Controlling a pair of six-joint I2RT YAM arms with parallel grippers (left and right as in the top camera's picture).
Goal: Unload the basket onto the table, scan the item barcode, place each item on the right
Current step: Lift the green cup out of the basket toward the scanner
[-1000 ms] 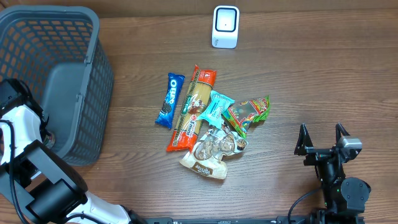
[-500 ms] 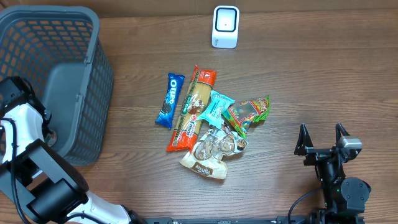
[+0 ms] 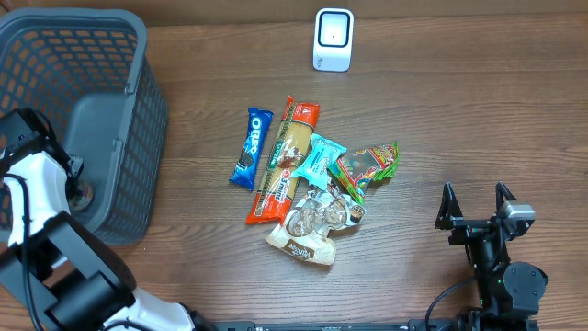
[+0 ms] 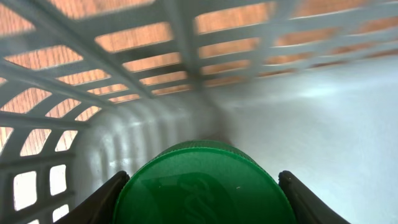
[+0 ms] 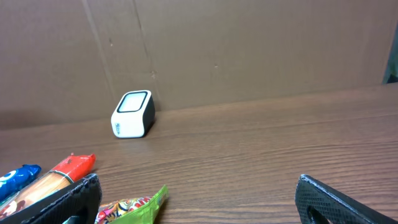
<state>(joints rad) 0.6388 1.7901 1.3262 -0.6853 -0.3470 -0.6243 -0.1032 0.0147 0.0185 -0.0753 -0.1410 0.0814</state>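
Observation:
A round green lid (image 4: 205, 193) fills the bottom of the left wrist view, with a dark finger pressed against each side of it. My left gripper (image 4: 202, 178) is shut on this green-lidded item inside the grey basket (image 3: 138, 83), low by its left wall (image 4: 124, 137). The rest of the item is hidden. From overhead, the left gripper (image 3: 79, 191) reaches into the basket's near left part. The white scanner (image 3: 333, 39) stands at the back of the table. My right gripper (image 3: 476, 204) rests open at the near right, nothing between its fingers.
A pile of snacks lies mid-table: a blue Oreo pack (image 3: 251, 148), a long orange packet (image 3: 285, 161), a teal bar (image 3: 317, 158), a green snack bag (image 3: 367, 165) and a clear bag (image 3: 312, 221). The right wrist sees the scanner (image 5: 133, 114) and a cardboard wall behind it.
The left arm has shifted slightly toward the back of the table inside the basket, still holding the green-lidded item. The right arm has not moved.

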